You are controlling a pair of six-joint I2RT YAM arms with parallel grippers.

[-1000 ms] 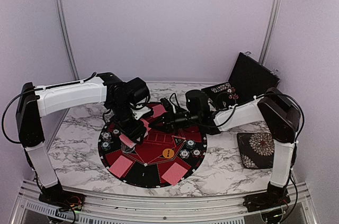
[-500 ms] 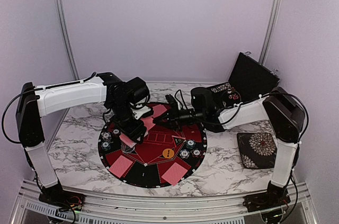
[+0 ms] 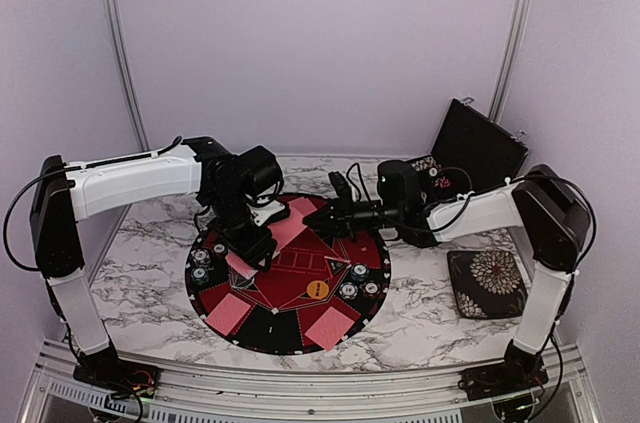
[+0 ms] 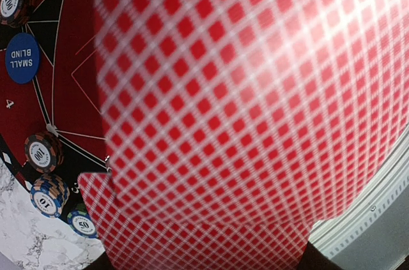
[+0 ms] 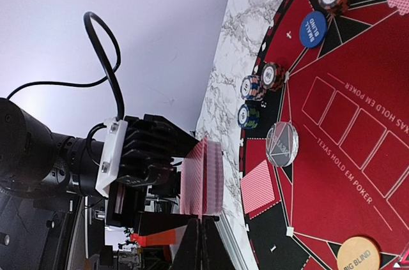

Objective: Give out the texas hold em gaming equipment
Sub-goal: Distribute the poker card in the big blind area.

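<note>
While the left gripper (image 3: 250,248) clamps the thin, slick, flexible card deck (image 5: 203,177) by its side edges, the right gripper (image 3: 312,220), shut on one card's edge, draws it from the deck.

- 2 arms, each with glossy white shells on the long links and black blocks at the joints: left arm (image 3: 130,181), right arm (image 3: 500,208).
- Thin black cables loop loosely alongside the links.
- Left gripper (image 5: 137,171): black ribbed body behind a white bracket with small screws.
</note>
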